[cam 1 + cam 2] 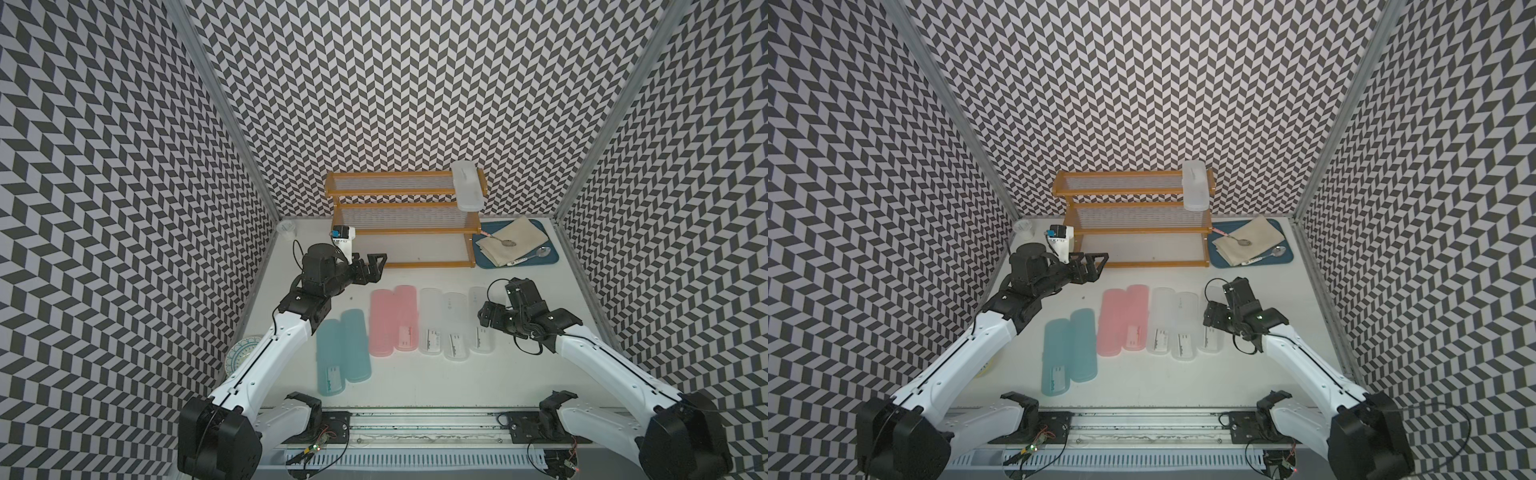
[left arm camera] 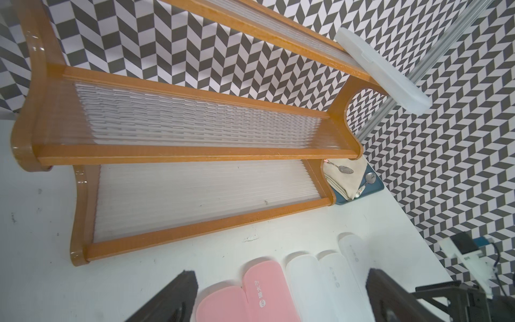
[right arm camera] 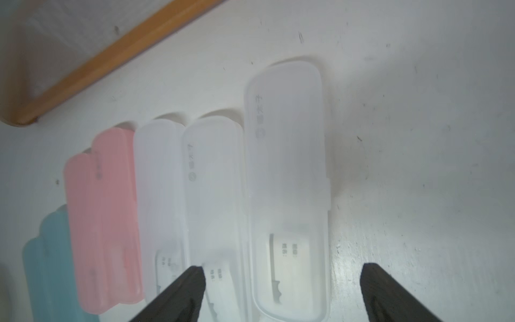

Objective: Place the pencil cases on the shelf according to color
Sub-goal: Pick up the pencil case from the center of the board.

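Note:
Seven pencil cases lie side by side on the white table: two teal [image 1: 343, 353], two pink [image 1: 392, 322] and three frosted white [image 1: 455, 324]. Another white case [image 1: 468, 185] rests across the right end of the top tier of the shelf [image 1: 399, 226]. My left gripper [image 1: 376, 264] hangs open at the shelf's front left corner, and the pink cases [image 2: 250, 295] show between its fingers from afar. My right gripper [image 3: 281, 278] stands open over the rightmost white case [image 3: 287, 172]. One finger is above the neighbouring case, the other above bare table.
A blue tray [image 1: 515, 266] with beige cloth and spoons sits right of the shelf. A clear cup [image 1: 286, 229] stands at the back left. A patterned plate [image 1: 241, 353] lies under my left arm.

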Action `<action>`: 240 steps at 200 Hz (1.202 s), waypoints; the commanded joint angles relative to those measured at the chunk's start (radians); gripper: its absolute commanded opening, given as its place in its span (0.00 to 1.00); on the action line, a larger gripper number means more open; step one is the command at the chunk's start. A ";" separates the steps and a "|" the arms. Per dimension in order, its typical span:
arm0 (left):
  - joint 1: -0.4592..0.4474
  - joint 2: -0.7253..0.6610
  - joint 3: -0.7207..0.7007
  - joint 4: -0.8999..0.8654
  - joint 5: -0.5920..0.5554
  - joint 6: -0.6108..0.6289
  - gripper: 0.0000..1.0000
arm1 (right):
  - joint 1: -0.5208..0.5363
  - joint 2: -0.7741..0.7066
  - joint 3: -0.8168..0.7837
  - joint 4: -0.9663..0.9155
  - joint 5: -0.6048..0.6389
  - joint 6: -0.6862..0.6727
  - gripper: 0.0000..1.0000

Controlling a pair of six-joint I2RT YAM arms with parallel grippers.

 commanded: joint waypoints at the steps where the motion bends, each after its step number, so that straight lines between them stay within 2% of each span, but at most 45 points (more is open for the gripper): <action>1: 0.040 -0.019 -0.006 0.016 0.013 -0.022 1.00 | 0.038 0.035 -0.031 0.063 0.044 0.045 0.92; 36: 0.101 -0.001 -0.010 0.041 0.108 -0.047 1.00 | 0.085 0.110 -0.057 0.111 0.044 0.058 0.92; 82: 0.105 -0.011 -0.034 0.075 0.140 -0.052 1.00 | 0.097 0.148 -0.049 0.077 0.105 0.043 0.92; 112: 0.105 -0.005 -0.031 0.074 0.156 -0.052 1.00 | 0.097 0.184 -0.073 0.107 0.087 0.025 0.92; 148: 0.105 -0.007 -0.031 0.076 0.168 -0.075 1.00 | 0.099 0.194 -0.057 0.060 0.183 0.029 0.92; 171: 0.105 0.000 -0.038 0.090 0.194 -0.093 1.00 | 0.075 0.193 -0.041 0.042 0.245 0.046 0.96; 205: 0.105 0.015 -0.031 0.091 0.235 -0.108 0.99 | 0.043 0.195 0.023 -0.013 0.212 0.010 0.95; 240: 0.105 -0.008 -0.040 0.095 0.218 -0.106 1.00 | 0.079 0.071 0.011 0.017 0.076 -0.005 0.93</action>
